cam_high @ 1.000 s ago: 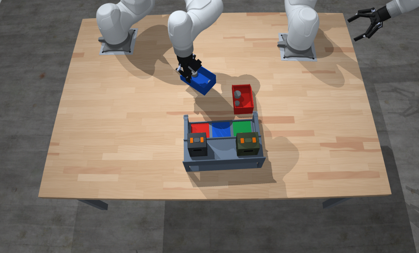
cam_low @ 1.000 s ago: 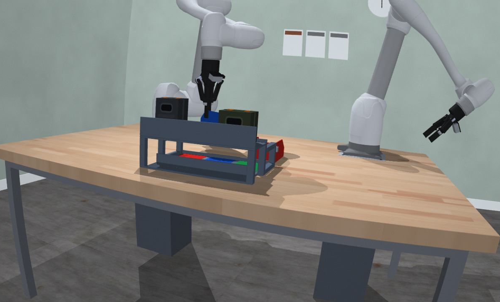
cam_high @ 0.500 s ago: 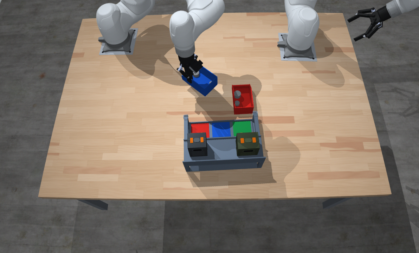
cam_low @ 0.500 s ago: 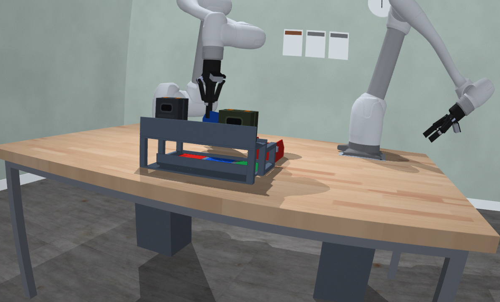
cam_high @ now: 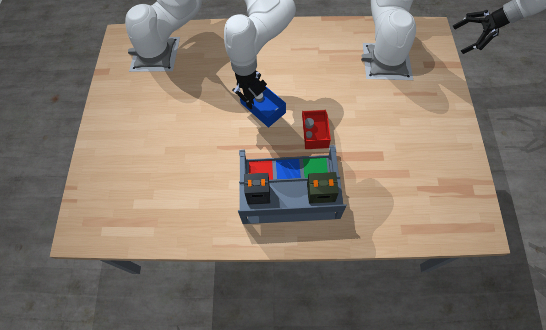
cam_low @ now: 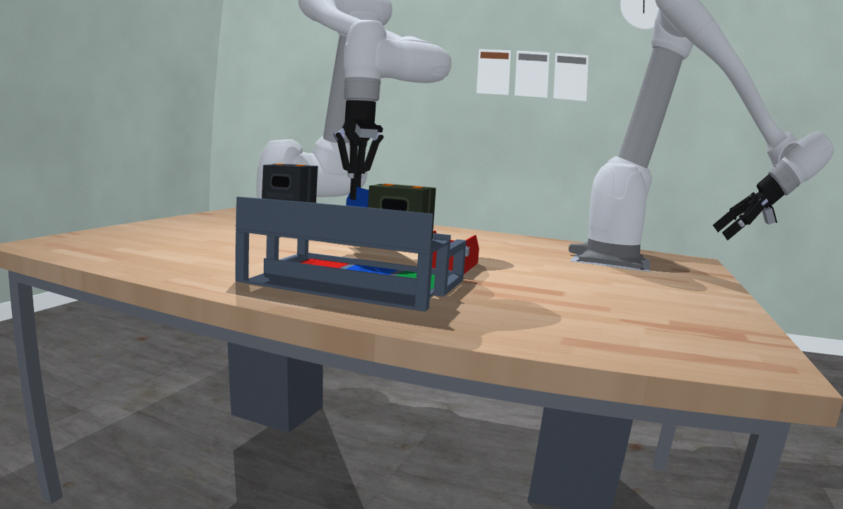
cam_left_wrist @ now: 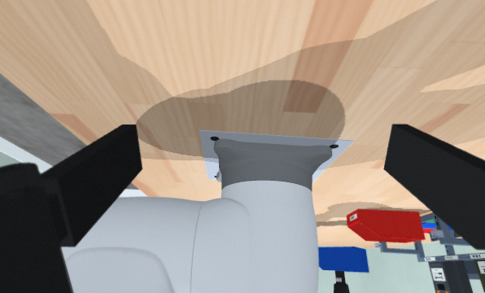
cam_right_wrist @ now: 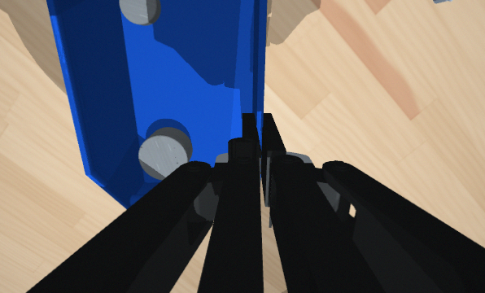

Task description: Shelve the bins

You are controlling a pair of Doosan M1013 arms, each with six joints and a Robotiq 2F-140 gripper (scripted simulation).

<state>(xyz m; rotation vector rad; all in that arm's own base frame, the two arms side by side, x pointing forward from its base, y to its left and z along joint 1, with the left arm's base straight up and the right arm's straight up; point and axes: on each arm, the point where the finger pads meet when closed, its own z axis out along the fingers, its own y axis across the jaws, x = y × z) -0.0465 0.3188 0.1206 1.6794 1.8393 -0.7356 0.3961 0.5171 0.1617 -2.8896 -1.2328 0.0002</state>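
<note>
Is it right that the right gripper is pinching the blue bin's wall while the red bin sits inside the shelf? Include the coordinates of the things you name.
Not quite: the red bin (cam_high: 324, 143) (cam_low: 470, 254) (cam_left_wrist: 389, 225) stands on the table beside the shelf (cam_high: 291, 216) (cam_low: 332, 224), as the top view shows. The rest holds.

In your right wrist view, the top edge crops the blue bin (cam_high: 275, 117) (cam_low: 356, 197) (cam_left_wrist: 343, 259) (cam_right_wrist: 181, 81). From the exterior, the shelf (cam_high: 291, 216) (cam_low: 332, 223) (cam_left_wrist: 458, 257) partly hides the red bin (cam_high: 317, 143) (cam_low: 472, 252) (cam_left_wrist: 389, 225).
</note>
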